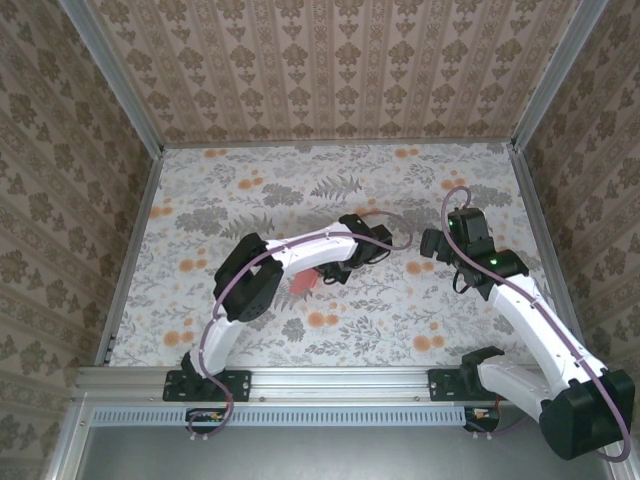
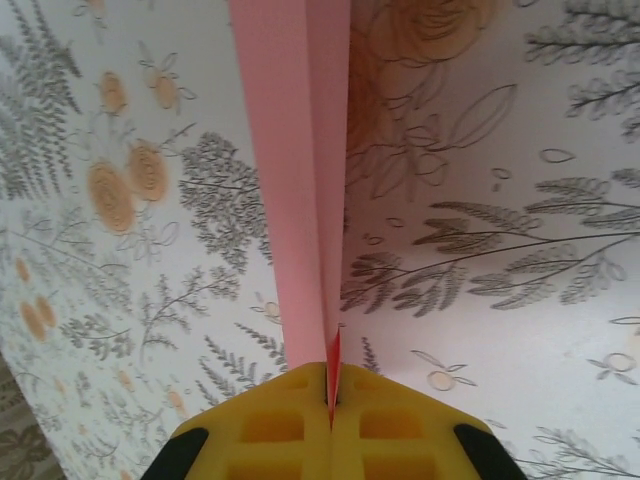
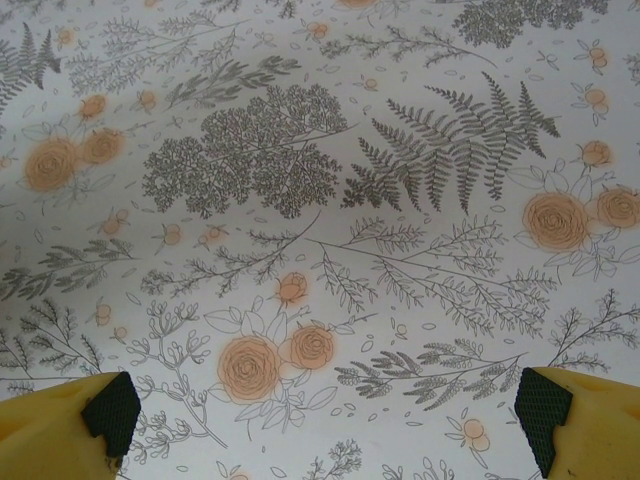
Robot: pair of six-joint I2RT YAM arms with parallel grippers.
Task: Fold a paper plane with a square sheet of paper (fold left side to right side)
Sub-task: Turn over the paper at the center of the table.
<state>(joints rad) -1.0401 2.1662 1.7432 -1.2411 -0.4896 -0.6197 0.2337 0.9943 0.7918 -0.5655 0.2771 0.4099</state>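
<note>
L gripper [image 2: 330, 390] clamps the slim salmon-pink folded paper; R gripper [image 3: 322, 412] gapes wide, empty. Looks like an early step: you'd release gently next.

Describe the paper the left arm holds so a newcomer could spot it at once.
Start at the floral tablecloth, mid-table under the white left arm. There its yellow fingers pinch a folded salmon-pink paper. It is plain and straight-edged, unlike the round orange flower prints around it.

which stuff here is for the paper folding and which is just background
For the job: folded pink paper, left tool shut on it, right tool open.
Just there: flowered tablecloth, patterned walls.
</note>
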